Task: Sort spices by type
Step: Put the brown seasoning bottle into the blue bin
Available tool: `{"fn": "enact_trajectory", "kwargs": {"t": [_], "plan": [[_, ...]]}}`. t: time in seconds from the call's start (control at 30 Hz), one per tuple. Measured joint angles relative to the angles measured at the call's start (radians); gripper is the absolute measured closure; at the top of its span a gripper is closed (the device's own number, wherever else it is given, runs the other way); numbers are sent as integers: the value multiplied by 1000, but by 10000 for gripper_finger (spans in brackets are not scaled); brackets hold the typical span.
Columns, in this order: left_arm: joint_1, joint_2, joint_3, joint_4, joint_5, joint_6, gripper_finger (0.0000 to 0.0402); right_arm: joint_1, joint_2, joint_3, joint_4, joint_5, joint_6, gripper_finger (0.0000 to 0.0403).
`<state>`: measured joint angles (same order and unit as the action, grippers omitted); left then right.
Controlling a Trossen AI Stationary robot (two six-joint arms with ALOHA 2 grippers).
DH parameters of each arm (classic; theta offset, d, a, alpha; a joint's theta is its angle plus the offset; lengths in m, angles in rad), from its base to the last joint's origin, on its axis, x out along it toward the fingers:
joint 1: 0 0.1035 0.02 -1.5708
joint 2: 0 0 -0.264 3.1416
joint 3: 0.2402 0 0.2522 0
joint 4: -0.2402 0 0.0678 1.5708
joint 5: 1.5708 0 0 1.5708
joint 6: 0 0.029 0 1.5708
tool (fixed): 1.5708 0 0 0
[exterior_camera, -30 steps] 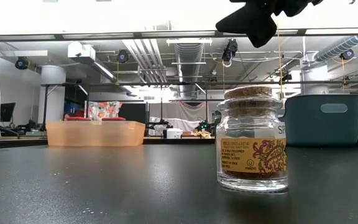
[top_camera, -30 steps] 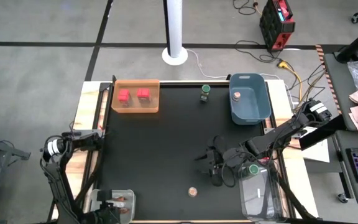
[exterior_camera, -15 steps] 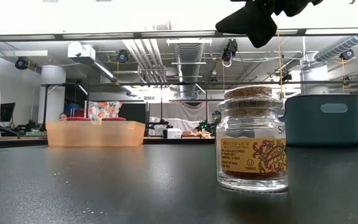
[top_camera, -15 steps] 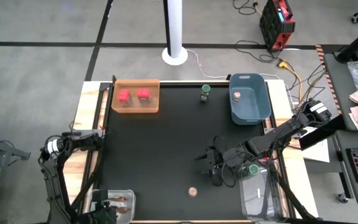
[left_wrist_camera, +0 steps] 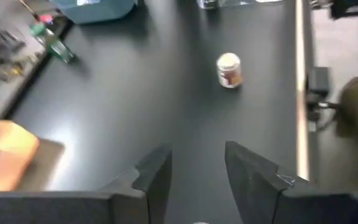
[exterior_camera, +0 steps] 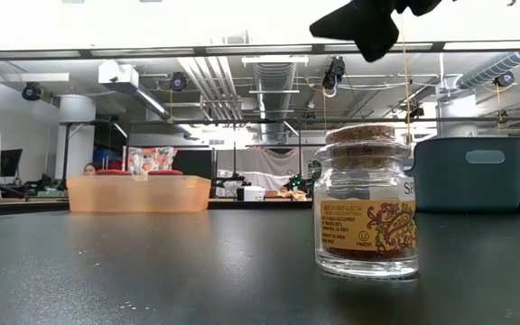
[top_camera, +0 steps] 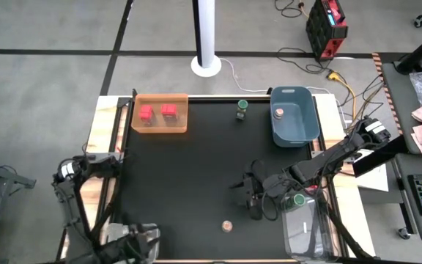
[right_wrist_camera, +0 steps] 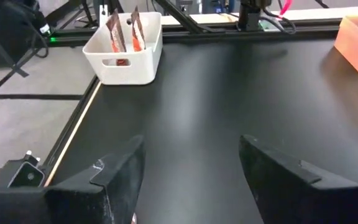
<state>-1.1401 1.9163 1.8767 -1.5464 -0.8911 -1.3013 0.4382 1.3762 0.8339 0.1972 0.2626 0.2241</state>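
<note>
Two red boxes point(top_camera: 157, 111) sit in the orange tray point(top_camera: 160, 126) at the far left. One green-capped jar point(top_camera: 242, 108) stands upright on the black table, beside the blue tub point(top_camera: 299, 130). Another green-capped jar point(top_camera: 298, 199) stands beside the clear container point(top_camera: 310, 231). A cork-capped jar point(exterior_camera: 366, 200) stands upright near the front edge. Two packets point(right_wrist_camera: 124, 30) stand in the white tub point(right_wrist_camera: 126, 65). My left gripper point(left_wrist_camera: 197, 155) hangs open above that tub. My right gripper point(right_wrist_camera: 191, 149) hovers open right of the table's middle, holding nothing.
A tan cap point(top_camera: 278, 112) shows inside the blue tub. The black table point(top_camera: 189, 176) lies bare between the tray, the jars and my right gripper point(top_camera: 246, 198). The white tub sits at the near left corner, largely under my left gripper point(top_camera: 139, 236).
My left gripper has risen above the white tub at the near left corner and now covers more of it in the high view. The jars, boxes and containers have stayed where they were.
</note>
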Motion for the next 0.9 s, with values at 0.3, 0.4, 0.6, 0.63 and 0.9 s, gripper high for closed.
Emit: {"fn": "enact_trajectory", "kwargs": {"t": [0.3, 0.4, 0.6, 0.63, 0.9], "plan": [[104, -6, -79, 6, -69, 198, 284, 52, 1, 138, -188, 24, -25, 134], [111, -24, -127, 49, -82, 221, 293, 73, 12, 191, -284, 65, -23, 133], [131, -67, -227, 183, -118, 316, 317, 97, 61, 282, -445, 79, 13, 134], [136, -76, -244, 203, -122, 331, 320, 100, 70, 295, -462, 79, 13, 133], [226, -188, -450, 467, -123, 545, 326, 130, 114, 391, -582, 15, 13, 131]]}}
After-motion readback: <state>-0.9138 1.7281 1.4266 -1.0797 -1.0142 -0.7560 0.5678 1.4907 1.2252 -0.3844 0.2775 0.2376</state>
